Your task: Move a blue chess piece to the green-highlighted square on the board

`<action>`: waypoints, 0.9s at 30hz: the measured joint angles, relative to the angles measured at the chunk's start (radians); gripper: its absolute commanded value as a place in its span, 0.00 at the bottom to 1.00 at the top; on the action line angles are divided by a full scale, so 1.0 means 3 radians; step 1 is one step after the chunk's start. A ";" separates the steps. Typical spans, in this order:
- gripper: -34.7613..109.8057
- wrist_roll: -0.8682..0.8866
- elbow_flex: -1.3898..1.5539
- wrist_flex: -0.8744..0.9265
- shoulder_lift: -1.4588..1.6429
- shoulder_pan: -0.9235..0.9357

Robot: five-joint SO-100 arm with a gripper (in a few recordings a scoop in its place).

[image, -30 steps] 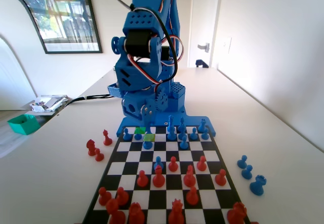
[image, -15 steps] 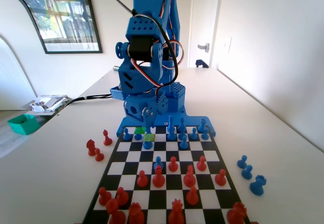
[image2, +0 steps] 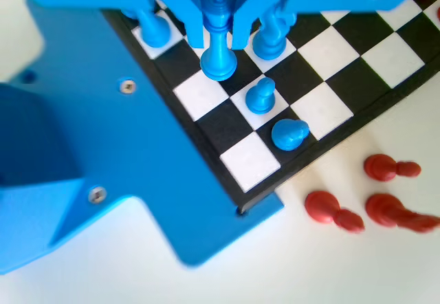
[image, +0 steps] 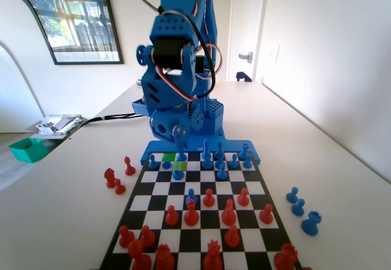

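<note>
Blue printed arm (image: 177,68), black motors (looped cables)

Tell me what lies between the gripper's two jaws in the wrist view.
The slender blue chess piece stands between the jaws of the gripper, its base just over the board.

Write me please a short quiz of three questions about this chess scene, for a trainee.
1. True or false: in the wrist view, the blue chess piece lies on the table.
2. The gripper has its jaws: A) either side of that piece; B) over red pieces; C) off the board.
3. Fixed view: how many blue pieces stand on the table right of the board?
Key: 1 false; 2 A; 3 three.
</note>
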 measured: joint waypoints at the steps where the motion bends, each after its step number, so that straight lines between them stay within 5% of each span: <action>1: 0.25 -0.0015 -0.0036 0.0107 0.0036 0.0015; 11: 0.25 -0.0312 0.0097 0.0435 0.0440 0.0327; 27: 0.25 -0.0337 0.0266 -0.0051 0.0358 0.0823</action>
